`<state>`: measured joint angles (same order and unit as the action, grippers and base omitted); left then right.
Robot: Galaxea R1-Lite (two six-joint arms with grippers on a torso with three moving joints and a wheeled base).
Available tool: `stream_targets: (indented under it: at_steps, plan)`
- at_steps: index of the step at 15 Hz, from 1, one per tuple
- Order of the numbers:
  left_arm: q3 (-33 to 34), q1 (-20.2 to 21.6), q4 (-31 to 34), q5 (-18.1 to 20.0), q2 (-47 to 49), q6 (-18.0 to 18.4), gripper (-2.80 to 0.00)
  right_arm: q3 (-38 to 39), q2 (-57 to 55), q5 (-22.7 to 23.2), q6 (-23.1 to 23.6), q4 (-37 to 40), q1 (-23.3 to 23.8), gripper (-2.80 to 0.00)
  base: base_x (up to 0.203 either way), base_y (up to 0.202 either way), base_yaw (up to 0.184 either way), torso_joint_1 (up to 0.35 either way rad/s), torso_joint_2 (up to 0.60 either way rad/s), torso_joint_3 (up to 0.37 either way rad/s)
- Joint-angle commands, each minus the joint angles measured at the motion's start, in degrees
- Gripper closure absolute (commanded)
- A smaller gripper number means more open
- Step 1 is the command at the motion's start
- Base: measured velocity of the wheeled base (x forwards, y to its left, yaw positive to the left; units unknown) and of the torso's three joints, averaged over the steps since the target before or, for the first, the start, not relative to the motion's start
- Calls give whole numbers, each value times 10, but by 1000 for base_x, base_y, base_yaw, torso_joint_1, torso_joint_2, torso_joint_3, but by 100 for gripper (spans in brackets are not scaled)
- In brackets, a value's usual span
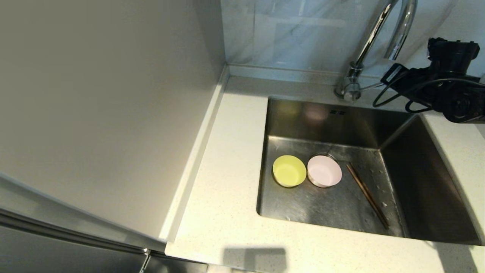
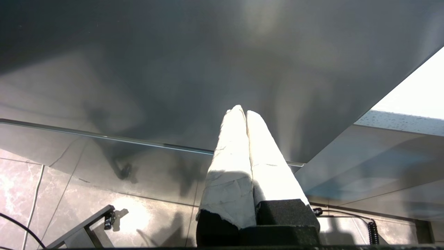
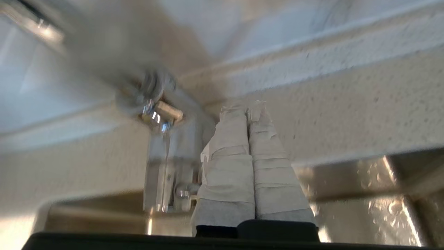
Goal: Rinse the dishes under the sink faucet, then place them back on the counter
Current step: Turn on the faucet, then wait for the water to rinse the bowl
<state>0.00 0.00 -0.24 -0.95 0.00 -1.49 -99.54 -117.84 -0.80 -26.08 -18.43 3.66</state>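
Observation:
In the head view the yellow-green bowl (image 1: 289,171) and the pink bowl (image 1: 324,171) stand side by side, touching, on the floor of the sink (image 1: 416,170). The chopsticks (image 1: 367,195) lie together to their right. The chrome faucet (image 1: 373,36) rises from its base behind the basin, and no water shows. My right arm (image 1: 447,83) hangs just right of that base. In the right wrist view my right gripper (image 3: 247,104) is shut on nothing, right beside the faucet body (image 3: 166,166) and its lever (image 3: 184,191). My left gripper (image 2: 244,110) is shut and empty, parked low against a grey panel.
The speckled counter (image 1: 227,170) surrounds the basin, with a wide strip on the left up to a low rim. A plain grey-beige wall panel (image 1: 106,113) fills the left. The drain strainer (image 1: 330,154) peeks out behind the pink bowl. Overflow slots (image 1: 337,112) mark the back wall.

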Motion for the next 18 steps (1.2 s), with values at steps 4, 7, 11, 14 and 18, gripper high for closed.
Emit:
stream_targets:
  at_steps: [4, 7, 11, 14, 18]
  plan:
    - [0, 0, 0, 0, -2, 0, 0, 45, 34, 50, -2, -1, 29, 0, 0, 0, 0, 0, 0, 0]
    - [0, 0, 0, 0, -2, 0, 0, 51, 34, 56, -5, -3, 49, 0, 0, 0, 0, 0, 0, 0]
    - [0, 0, 0, 0, -2, 0, 0, 48, 20, -8, 6, -32, 60, 0, 0, 0, 0, 0, 0, 0]
    - [0, 0, 0, 0, -2, 0, 0, 54, 29, -41, 35, -33, 77, 0, 0, 0, 0, 0, 0, 0]
    - [0, 0, 0, 0, -2, 0, 0, 109, 72, -106, 126, -37, 106, 0, 0, 0, 0, 0, 0, 0]
